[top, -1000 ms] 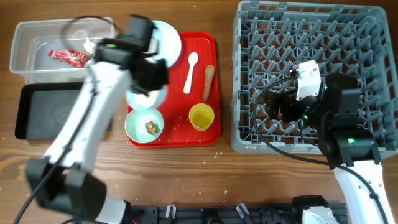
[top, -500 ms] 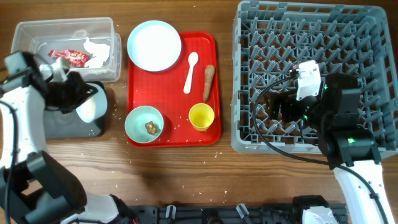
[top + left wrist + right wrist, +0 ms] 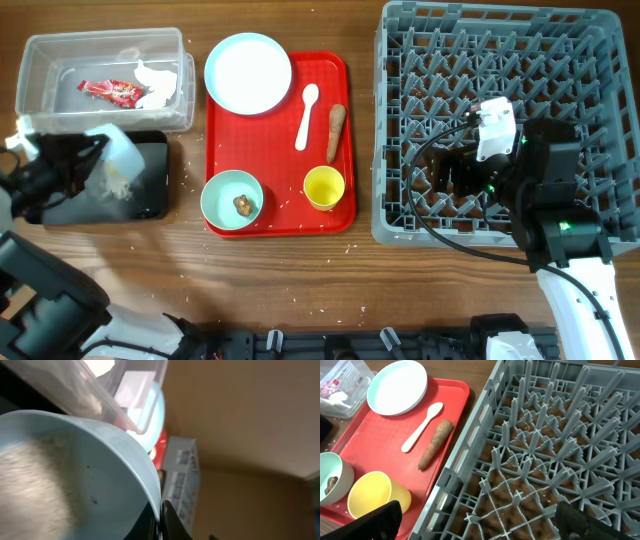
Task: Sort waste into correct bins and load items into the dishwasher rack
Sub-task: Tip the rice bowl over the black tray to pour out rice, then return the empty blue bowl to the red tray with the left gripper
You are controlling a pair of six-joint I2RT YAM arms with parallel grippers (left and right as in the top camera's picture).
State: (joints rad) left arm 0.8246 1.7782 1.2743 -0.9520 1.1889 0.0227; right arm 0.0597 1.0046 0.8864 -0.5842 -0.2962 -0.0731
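My left gripper (image 3: 92, 160) is shut on the rim of the blue-white bowl (image 3: 116, 165), which is tipped on its side over the black tray (image 3: 150, 190). In the left wrist view, rice grains (image 3: 30, 475) cling inside the bowl (image 3: 100, 470), with the fingertips (image 3: 167, 517) pinching its edge. The clear tub (image 3: 60, 105) holds the red wrapper (image 3: 112, 92) and tissue (image 3: 155, 85). My right gripper (image 3: 480, 525) hangs open over the grey rack (image 3: 500, 60), holding nothing.
The red tray (image 3: 280, 215) carries the blue plate (image 3: 248, 72), white spoon (image 3: 307, 115), brown sausage piece (image 3: 336, 132), yellow cup (image 3: 324, 187) and mint bowl (image 3: 222, 192) with a brown lump (image 3: 242, 204). Rice grains dot the wood in front.
My left arm carried the blue-white bowl off the red tray, leftward to the black tray, and tipped it over. The right arm stayed still.
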